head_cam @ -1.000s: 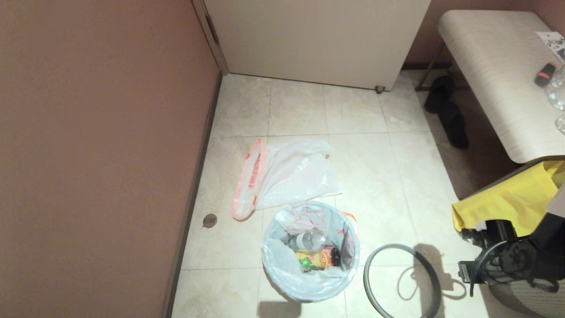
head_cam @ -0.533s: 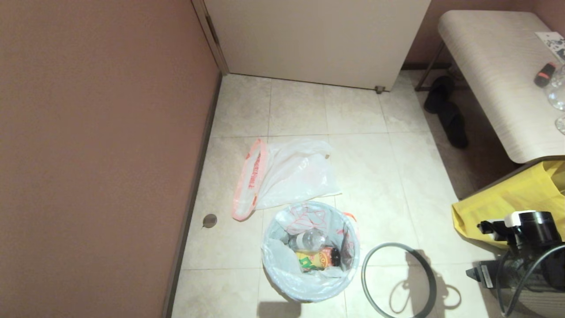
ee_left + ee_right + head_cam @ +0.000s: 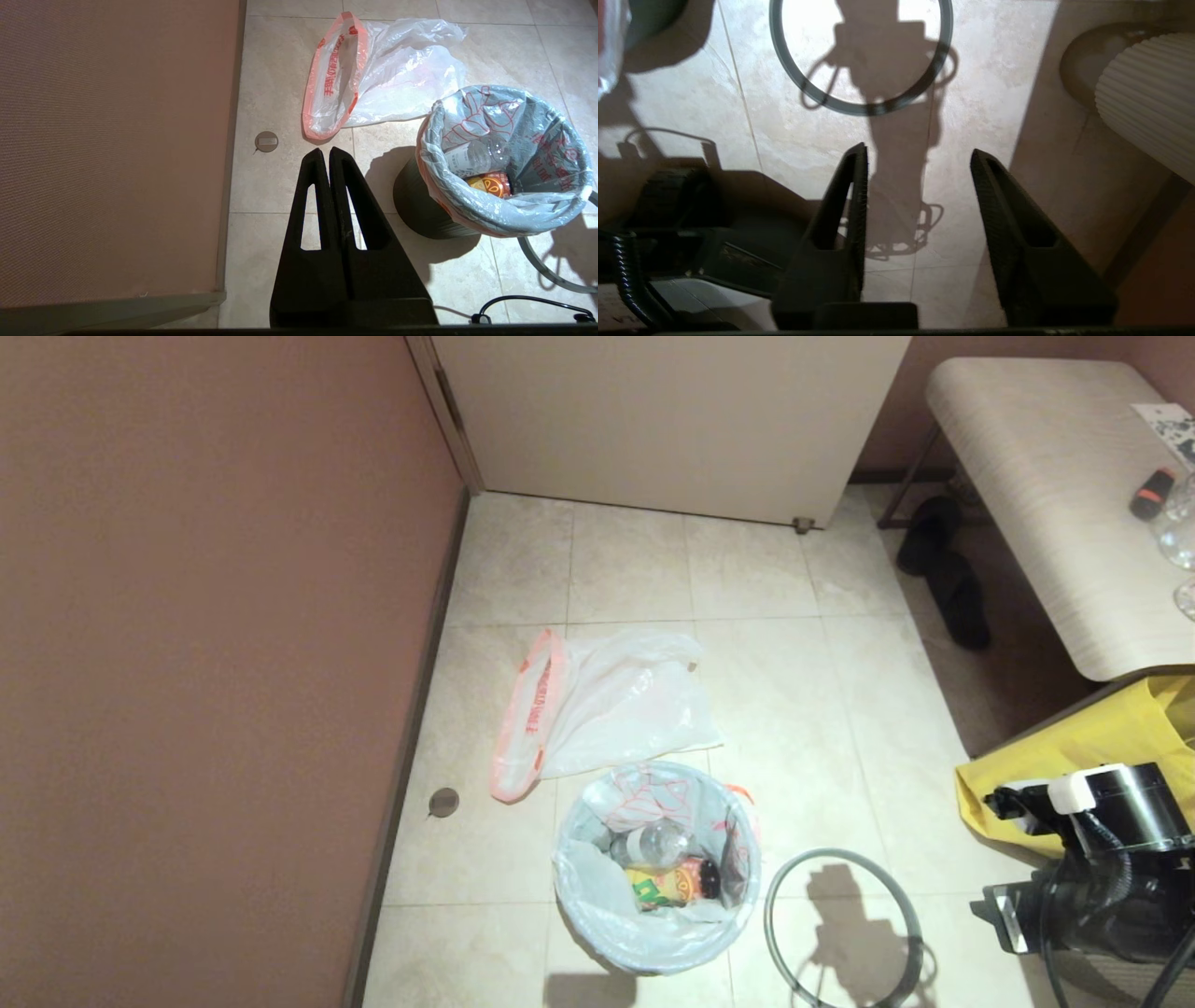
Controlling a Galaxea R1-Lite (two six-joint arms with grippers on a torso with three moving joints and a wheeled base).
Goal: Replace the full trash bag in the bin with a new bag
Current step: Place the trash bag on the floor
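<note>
The full trash bag (image 3: 597,896) (image 3: 504,214) lines the bin (image 3: 420,210), its mouth folded over the top; a clear bottle and a yellow packet lie inside. The limp new bag (image 3: 616,709) (image 3: 397,79) lies flat on the tiles just beyond the bin, its orange lettered band towards the wall. The grey hoop rim (image 3: 771,915) (image 3: 859,109) lies on the floor to the right of the bin. My right gripper (image 3: 917,154) hangs open over bare tile short of the hoop, holding nothing. My left gripper (image 3: 325,151) is shut and empty, left of the bin.
A brown wall (image 3: 187,663) runs along the left and a pale door (image 3: 672,420) closes the far side. A bench (image 3: 1046,476), black slippers (image 3: 943,569) and a yellow fabric bag (image 3: 1074,756) crowd the right. A floor drain (image 3: 443,801) sits by the wall.
My right arm has shifted at the lower right, and its shadow now falls inside the hoop. The hoop, both bags and the bin stay put.
</note>
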